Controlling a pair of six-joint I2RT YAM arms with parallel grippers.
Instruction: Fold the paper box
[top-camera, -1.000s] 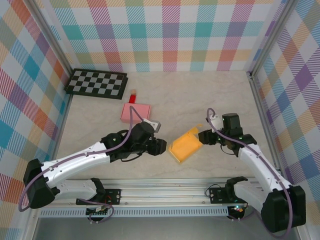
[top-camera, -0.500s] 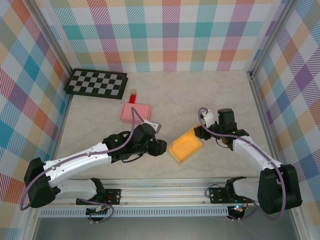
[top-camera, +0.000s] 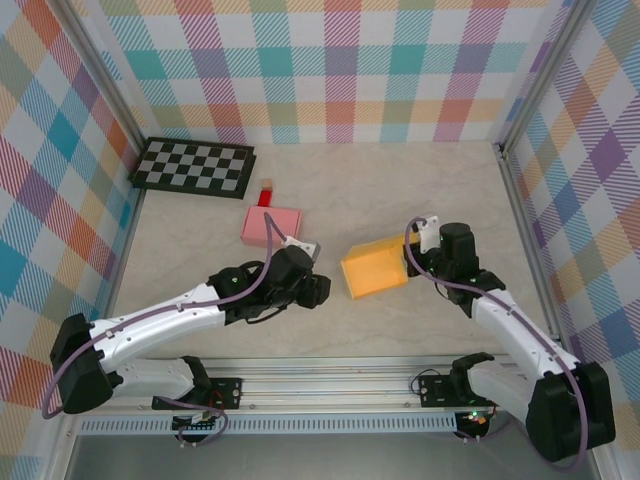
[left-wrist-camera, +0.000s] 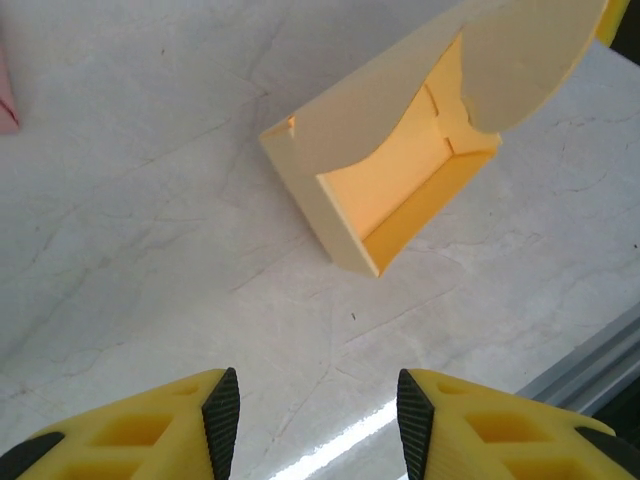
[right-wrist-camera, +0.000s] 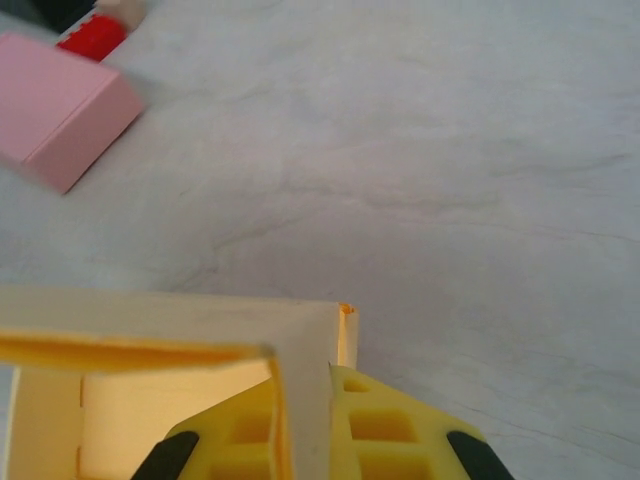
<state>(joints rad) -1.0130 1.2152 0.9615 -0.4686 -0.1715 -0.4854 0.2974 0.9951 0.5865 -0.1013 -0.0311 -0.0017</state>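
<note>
Two arms meet over the marbled tabletop (top-camera: 330, 190), with the yellow paper box (top-camera: 373, 268) lying between them, right of centre. The right end effector (top-camera: 412, 268) is clamped on the box's right-hand wall, and its wrist view shows that thin wall pinched between the fingers. The left end effector (left-wrist-camera: 318, 425) hangs just left of the box, jaws apart with nothing between them, and does not touch it. By my reading the job is roughly half done. The box already stands as a tray with its walls raised, but one face gapes open. A closed pink box (top-camera: 270, 225) lies well apart, farther back. Smaller again, the rounded closing flap (left-wrist-camera: 520, 60) hangs loose over the opening. It and any side tabs are not yet tucked in.
</note>
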